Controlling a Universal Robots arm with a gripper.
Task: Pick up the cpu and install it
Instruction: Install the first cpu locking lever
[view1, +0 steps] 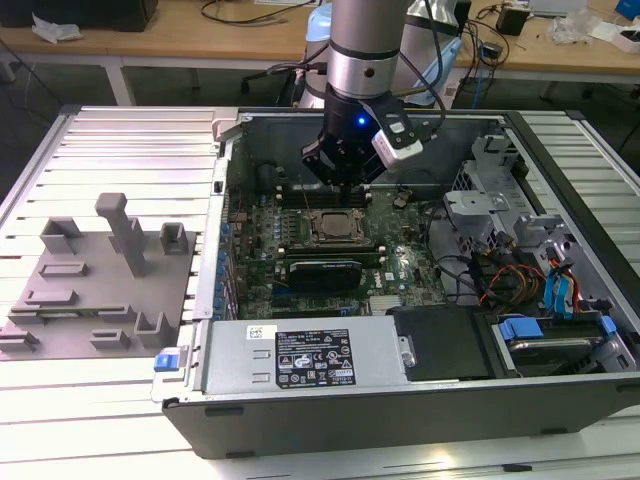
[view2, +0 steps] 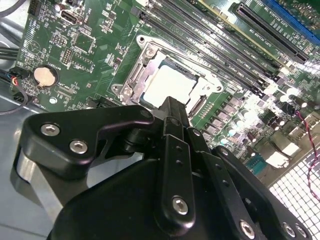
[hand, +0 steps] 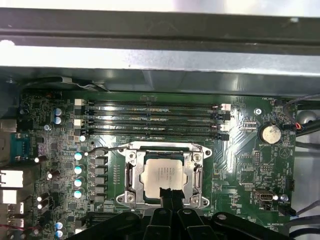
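Open computer case (view1: 400, 300) lies on its side on a slatted table (view1: 110, 150). The arm reaches down into the case; the claw (view1: 345, 178) hangs over the motherboard (view1: 300, 240), directly above the socket area.

The cpu (hand: 162, 175) sits flat inside the metal socket frame (hand: 131, 172), silvery top facing up, square to the frame on all visible sides. In the second wrist view the cpu (view2: 169, 86) lies just ahead of the claw (view2: 172, 107) tip, with the frame (view2: 131, 80) around it. In the first wrist view the claw (hand: 170, 192) tip overlaps the near edge of the chip; whether it touches the surface I cannot tell.

Claw state: the fingers (hand: 166, 194) appear brought together into one narrow black tip, nothing between them. The cpu is not held.

Beyond the socket from the claw: a row of long memory slots (hand: 152, 120), running parallel to the case wall. To one side of the socket, a round coin battery (hand: 270, 133). A black card (view1: 322, 272) stands in the board on the near side of the socket in the exterior view.

On the table toward the exterior view's left, well apart from the claw: grey fixture blocks (view1: 95, 275).
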